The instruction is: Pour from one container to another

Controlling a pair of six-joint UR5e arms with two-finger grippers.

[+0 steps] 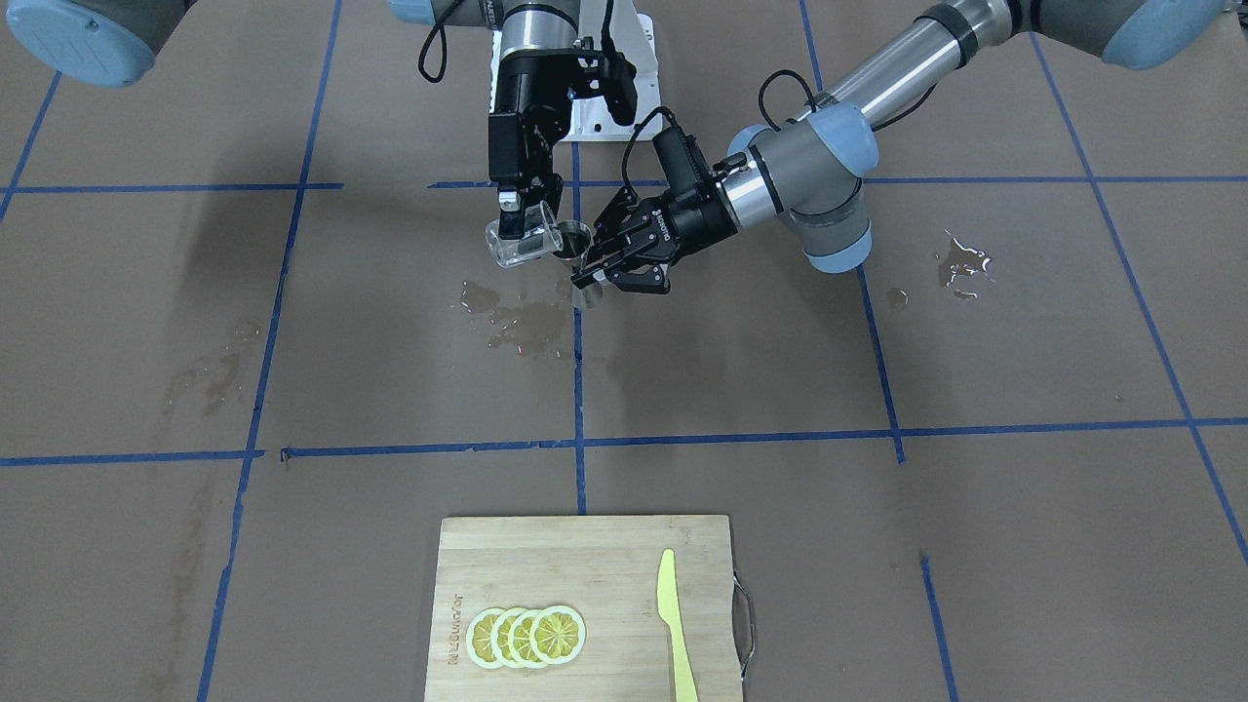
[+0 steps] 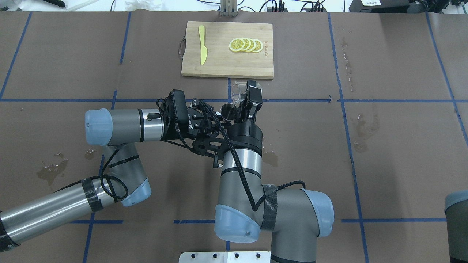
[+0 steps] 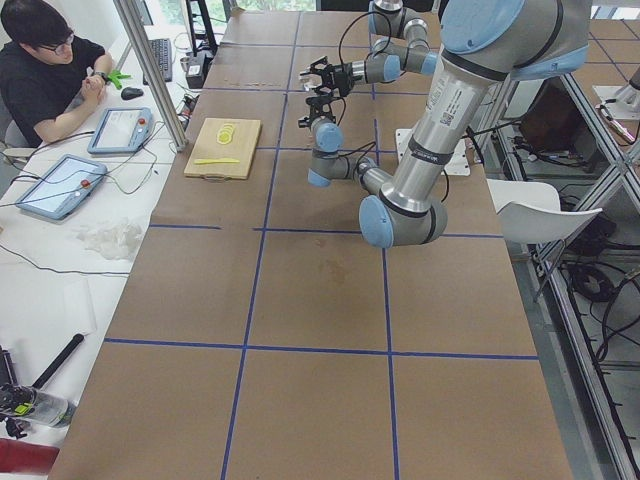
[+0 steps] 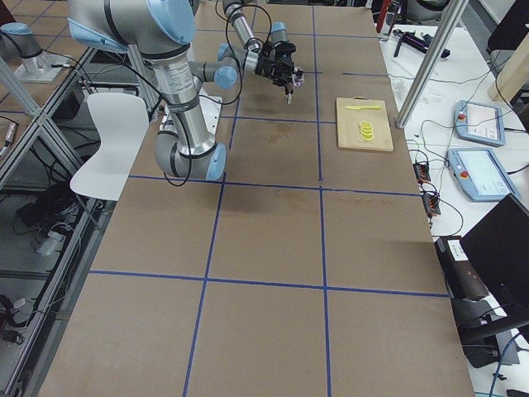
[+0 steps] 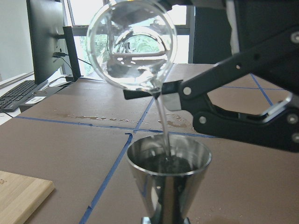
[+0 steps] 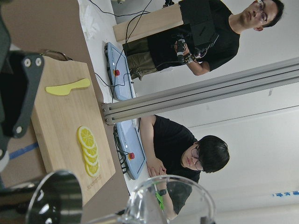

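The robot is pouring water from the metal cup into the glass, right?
No, it goes the other way. The tilted glass is on top, and water runs from it down into the metal cup below. The left wrist view shows it.

One glass (image 1: pixel 522 244), one steel cup (image 1: pixel 573 237), one board (image 1: pixel 585 561), one knife (image 1: pixel 673 624), four lemon slices (image 1: pixel 526 636) (overlapping).
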